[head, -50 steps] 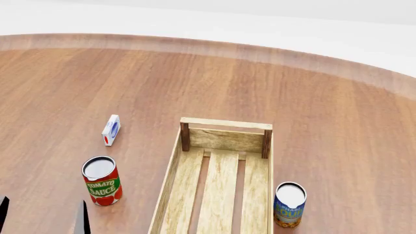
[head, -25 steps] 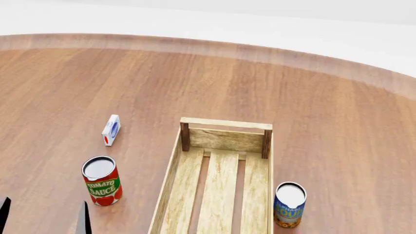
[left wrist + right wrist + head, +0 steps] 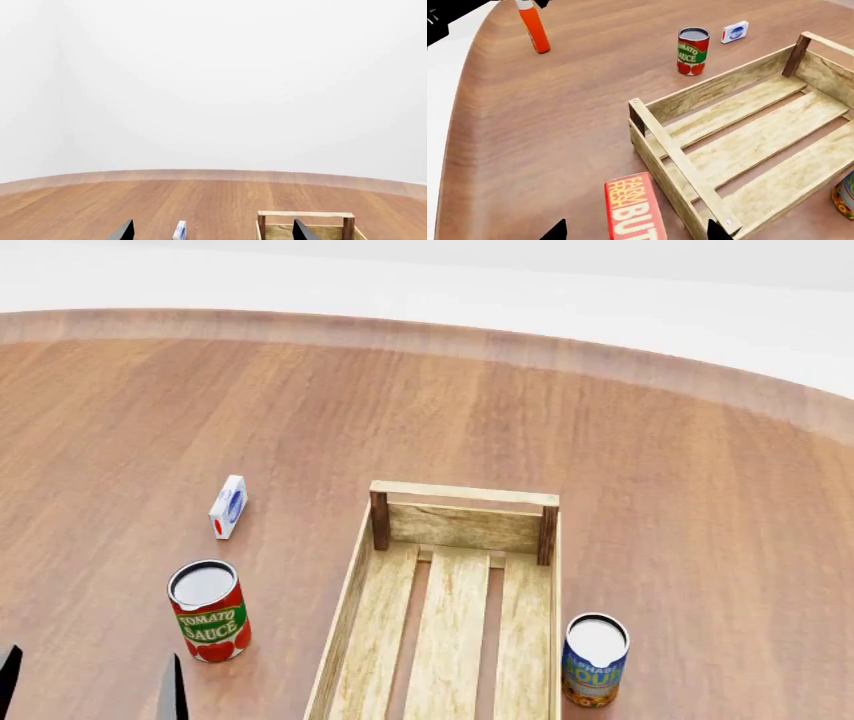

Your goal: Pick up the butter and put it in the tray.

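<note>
The butter (image 3: 632,210), a red-orange carton with white lettering, lies flat on the table just outside the near end of the tray (image 3: 680,160); it is out of the head view. My right gripper (image 3: 637,231) is open, its two dark fingertips either side of the butter and above it. The tray (image 3: 350,590), a light-wood slatted crate, is empty. My left gripper (image 3: 87,692) is open and empty near the tomato sauce can (image 3: 208,610). In the left wrist view the left gripper (image 3: 213,233) faces the blank wall, with the tray's end rail (image 3: 305,215) at the lower right.
A small white-blue-red carton (image 3: 228,506) stands left of the tray, and also shows in the wrist views (image 3: 179,231) (image 3: 734,31). A soup can (image 3: 595,658) stands right of the tray. An orange bottle (image 3: 534,27) stands near the table's curved edge.
The left gripper's fingertips have sunk very slightly toward the bottom edge of the head view. Nothing else has moved.
</note>
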Available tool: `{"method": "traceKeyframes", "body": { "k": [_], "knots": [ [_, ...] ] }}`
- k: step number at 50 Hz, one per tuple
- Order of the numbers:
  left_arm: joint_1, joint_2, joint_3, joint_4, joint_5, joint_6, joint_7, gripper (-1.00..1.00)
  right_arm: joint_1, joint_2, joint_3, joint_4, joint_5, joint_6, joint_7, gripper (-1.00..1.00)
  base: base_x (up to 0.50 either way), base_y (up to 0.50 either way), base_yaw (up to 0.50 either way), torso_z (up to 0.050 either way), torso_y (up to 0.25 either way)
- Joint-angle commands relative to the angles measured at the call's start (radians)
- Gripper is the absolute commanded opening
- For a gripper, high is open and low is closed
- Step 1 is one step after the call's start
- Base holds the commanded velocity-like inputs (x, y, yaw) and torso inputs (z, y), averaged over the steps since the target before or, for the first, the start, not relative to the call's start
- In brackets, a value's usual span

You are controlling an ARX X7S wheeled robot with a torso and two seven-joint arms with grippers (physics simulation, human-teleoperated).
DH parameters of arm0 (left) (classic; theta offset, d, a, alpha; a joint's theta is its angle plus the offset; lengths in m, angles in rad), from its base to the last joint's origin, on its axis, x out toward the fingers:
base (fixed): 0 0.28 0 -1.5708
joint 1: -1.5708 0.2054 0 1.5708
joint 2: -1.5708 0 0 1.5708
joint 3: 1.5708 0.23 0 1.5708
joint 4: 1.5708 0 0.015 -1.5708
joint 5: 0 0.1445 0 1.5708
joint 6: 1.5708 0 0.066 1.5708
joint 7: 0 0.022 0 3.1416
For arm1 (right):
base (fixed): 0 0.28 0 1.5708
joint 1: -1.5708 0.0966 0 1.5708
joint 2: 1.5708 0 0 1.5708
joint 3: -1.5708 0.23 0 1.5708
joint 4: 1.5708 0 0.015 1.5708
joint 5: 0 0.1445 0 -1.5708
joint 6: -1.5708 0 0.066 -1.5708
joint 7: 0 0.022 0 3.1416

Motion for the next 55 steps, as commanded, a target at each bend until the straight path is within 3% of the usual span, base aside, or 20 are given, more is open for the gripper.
{"method": "traceKeyframes", "body": {
  "k": [1, 26, 55],
  "knots": [
    [-0.006, 0.017, -0.025, -0.011, 0.021, 0.005, 0.021, 1.0, 0.106, 0.037, -0.04, -0.019, -0.007, 0.107, -0.026, 1.0, 0.0, 0.0, 0.0, 0.0, 0.0],
    [-0.019, 0.008, -0.024, -0.016, 0.003, -0.001, 0.011, 1.0, 0.509, -0.03, -0.327, -0.013, -0.209, 0.374, -0.155, 1.0, 0.0, 0.0, 0.0, 0.0, 0.0],
    [-0.022, -0.003, -0.025, -0.021, -0.009, 0.007, -0.002, 1.0, 0.638, -0.112, -0.497, 0.023, -0.363, 0.411, -0.241, 1.0, 0.0, 0.0, 0.0, 0.0, 0.0]
  ]
}}
